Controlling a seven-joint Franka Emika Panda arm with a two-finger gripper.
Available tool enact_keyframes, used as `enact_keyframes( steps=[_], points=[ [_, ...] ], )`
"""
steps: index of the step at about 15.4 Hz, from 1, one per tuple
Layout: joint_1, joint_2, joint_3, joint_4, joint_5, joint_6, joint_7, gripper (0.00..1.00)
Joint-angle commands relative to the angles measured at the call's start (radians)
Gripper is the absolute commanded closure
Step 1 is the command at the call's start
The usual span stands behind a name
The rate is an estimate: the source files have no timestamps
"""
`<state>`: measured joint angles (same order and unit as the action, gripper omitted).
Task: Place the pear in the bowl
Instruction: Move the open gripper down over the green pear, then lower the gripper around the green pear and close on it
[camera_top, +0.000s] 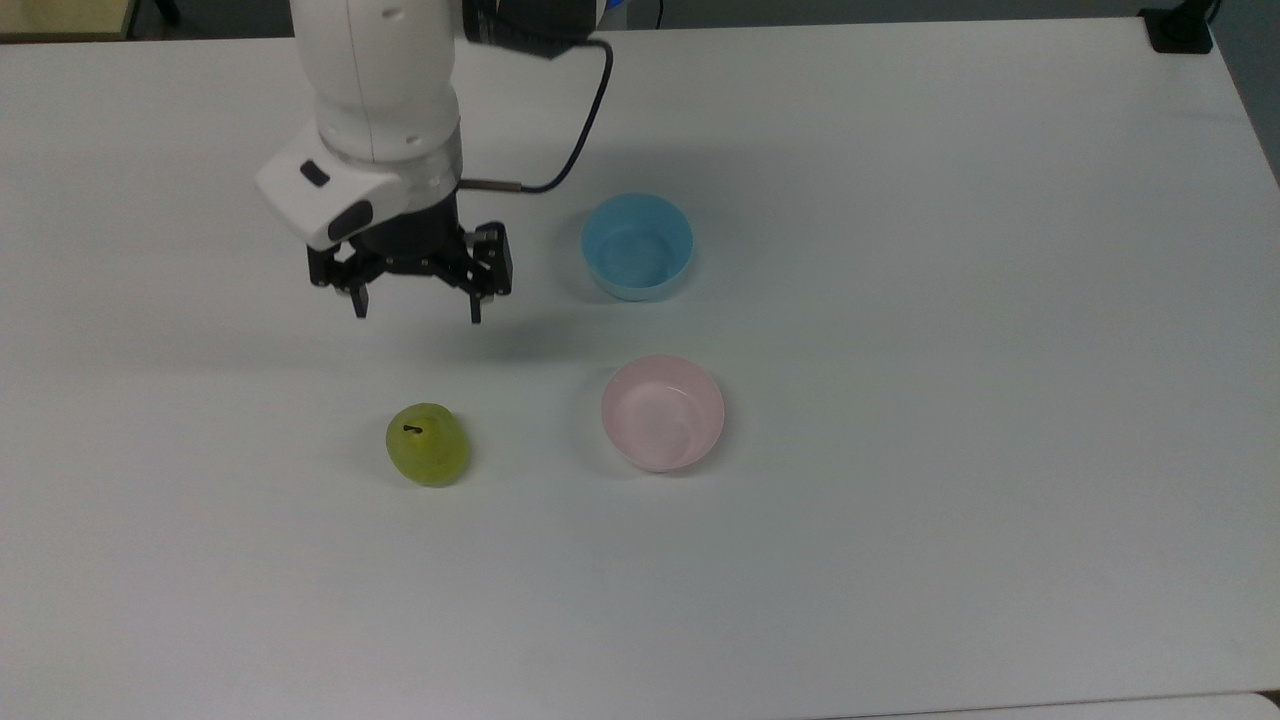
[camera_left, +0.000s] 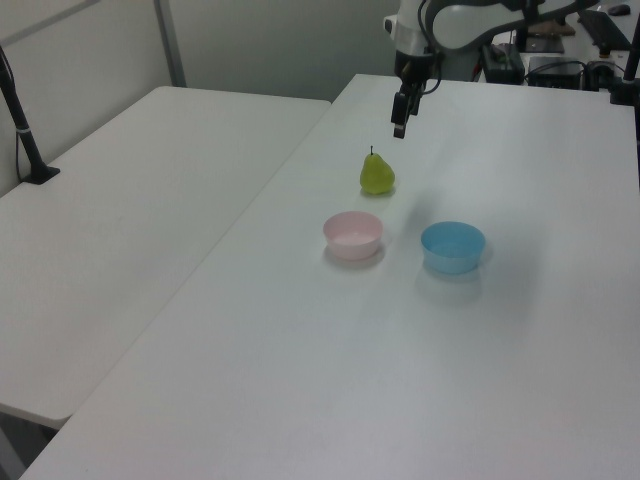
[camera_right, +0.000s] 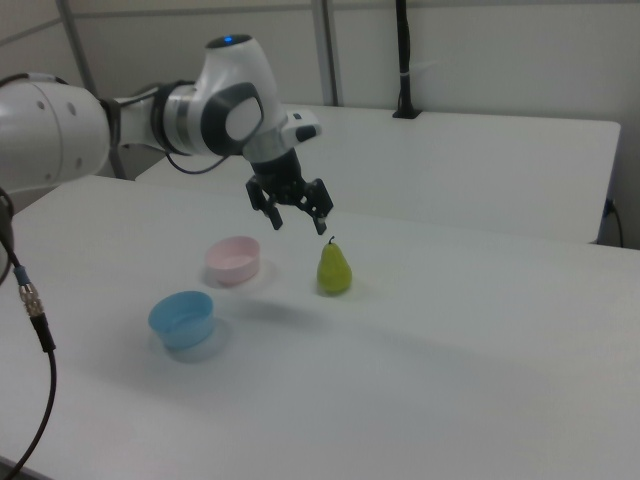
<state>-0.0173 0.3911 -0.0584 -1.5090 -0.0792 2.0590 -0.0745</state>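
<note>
From the top view, nearest to me lay a wide bare stretch of the white table (camera_top: 900, 600), with open room all round the things on it. Next came the pear (camera_top: 428, 445), standing upright on the table at the top view's left, and the pink bowl (camera_top: 662, 412) well apart from it at the top view's right, holding nothing. Farther on I saw the end effector (camera_top: 415, 309) hanging above the table beyond the pear, its two fingers spread apart and gripping nothing. The blue bowl (camera_top: 637, 246) sat beyond the pink one, at the top view's right of the end effector.

The right view gave me height that the top view did not: the end effector (camera_right: 299, 224) hung in the air above and to the right view's left of the pear (camera_right: 334, 268), clear of its stem, with the pink bowl (camera_right: 234, 260) and blue bowl (camera_right: 182, 316) farther to the right view's left.

The left view showed the end effector (camera_left: 399, 128) edge-on above and beyond the pear (camera_left: 377, 174), so I could not judge its opening there. It also showed a second white table (camera_left: 120, 200) butted against the first along the left view's left, and a dark post (camera_left: 20, 110) clamped at its edge. A pale wall stood behind.
</note>
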Motion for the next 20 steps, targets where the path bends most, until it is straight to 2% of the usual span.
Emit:
enact_keyframes(
  steps=[1,10,16,18,20],
  points=[
    [-0.016,0.058,-0.004,0.003,-0.008,0.098,-0.022,0.00],
    [-0.016,0.170,-0.004,0.001,-0.010,0.268,-0.010,0.00],
    [-0.013,0.239,-0.004,0.001,-0.011,0.374,-0.010,0.05],
    [-0.013,0.250,-0.004,0.001,-0.013,0.375,-0.010,0.09],
    [-0.013,0.250,-0.004,0.001,-0.014,0.375,-0.010,0.23]
  ],
)
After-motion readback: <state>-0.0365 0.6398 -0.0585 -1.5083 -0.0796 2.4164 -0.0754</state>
